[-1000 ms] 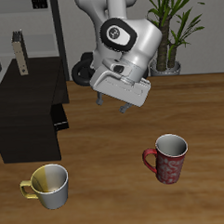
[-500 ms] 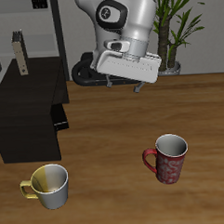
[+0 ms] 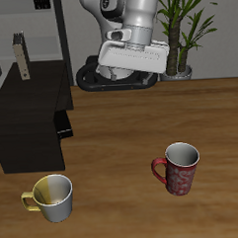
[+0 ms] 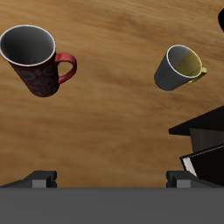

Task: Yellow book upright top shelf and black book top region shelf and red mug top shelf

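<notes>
The yellow book (image 3: 22, 59) stands upright on the flat top of the black shelf (image 3: 30, 124). The black book (image 3: 62, 124) sits inside the shelf's open compartment, its end sticking out, its pale page stripe showing; it also shows in the wrist view (image 4: 205, 163) with the shelf (image 4: 206, 127). The red mug (image 3: 177, 168) stands upright on the table near the front edge, also seen in the wrist view (image 4: 35, 61). My gripper (image 3: 134, 75) hangs high above the table's back, open and empty, far from all of them; its fingers (image 4: 42, 178) are spread wide.
A yellow mug (image 3: 51, 197) stands upright near the table's front edge, in front of the shelf; it shows in the wrist view (image 4: 179, 67) too. A potted plant (image 3: 182, 29) stands behind the table by the robot's base.
The gripper has risen and drawn back toward the robot's base, turning to point straight down. The mugs and books have not moved.
</notes>
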